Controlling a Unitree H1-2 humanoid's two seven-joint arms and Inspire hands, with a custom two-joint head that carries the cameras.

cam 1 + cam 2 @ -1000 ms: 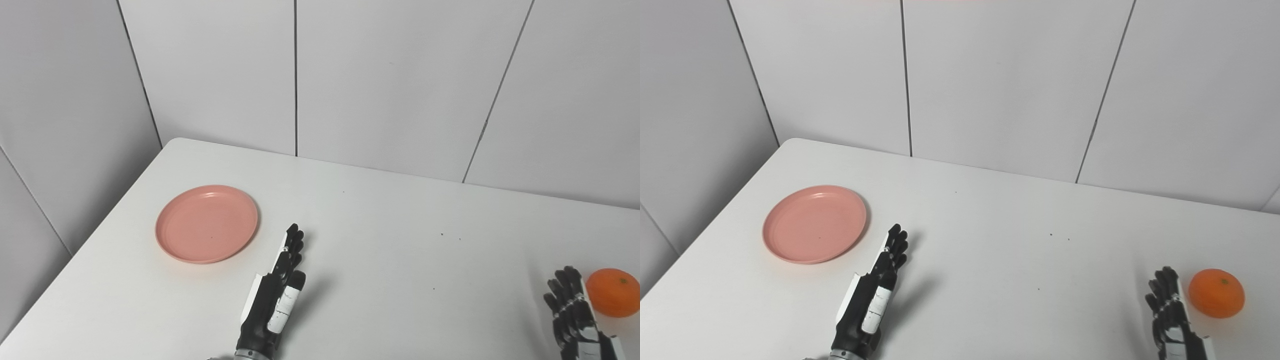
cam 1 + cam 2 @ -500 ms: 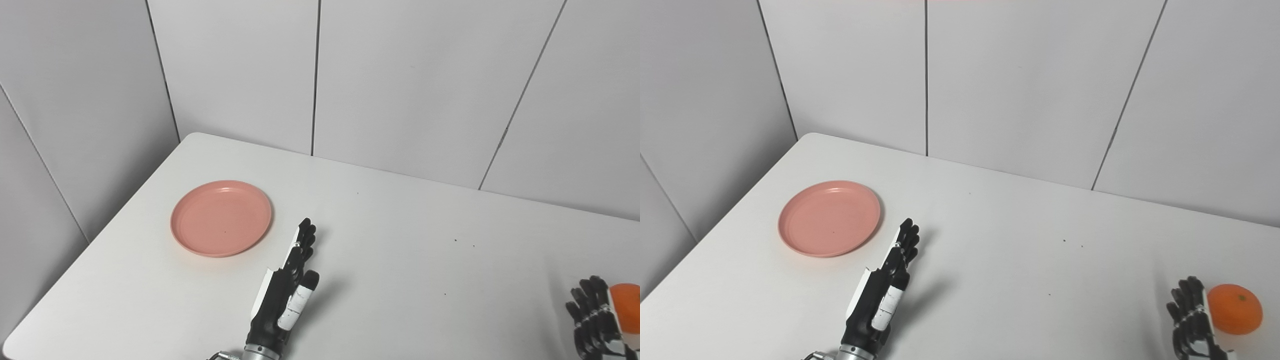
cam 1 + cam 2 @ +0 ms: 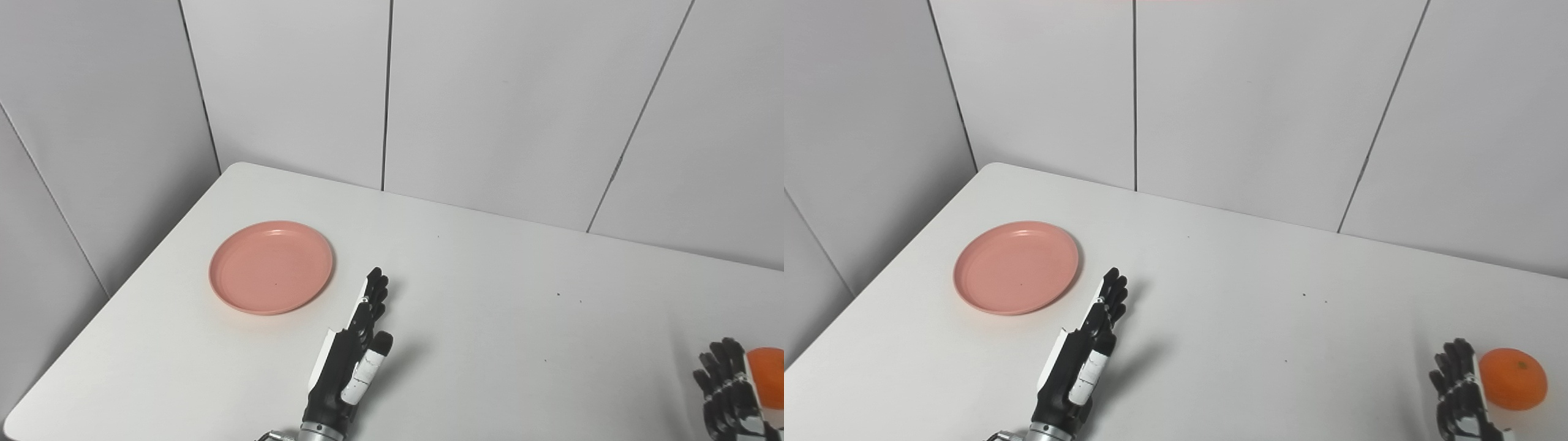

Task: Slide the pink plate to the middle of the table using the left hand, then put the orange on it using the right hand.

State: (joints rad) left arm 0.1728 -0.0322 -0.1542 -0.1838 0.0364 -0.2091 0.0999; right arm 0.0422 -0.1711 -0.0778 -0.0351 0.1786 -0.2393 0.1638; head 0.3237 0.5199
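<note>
L hand (image 3: pixel 1084 361) open nr pink plate (image 3: pixel 1016 267); orange (image 3: pixel 1513 378) by R hand (image 3: pixel 1461 398).

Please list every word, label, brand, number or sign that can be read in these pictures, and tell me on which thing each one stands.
There are none: no readable text appears in either view.
Round pink plastic plate: plain, no print.
Round orange fruit: no sticker visible.
White table: only small dark specks, not writing.
Black and white left hand and right hand: no marking readable.
</note>
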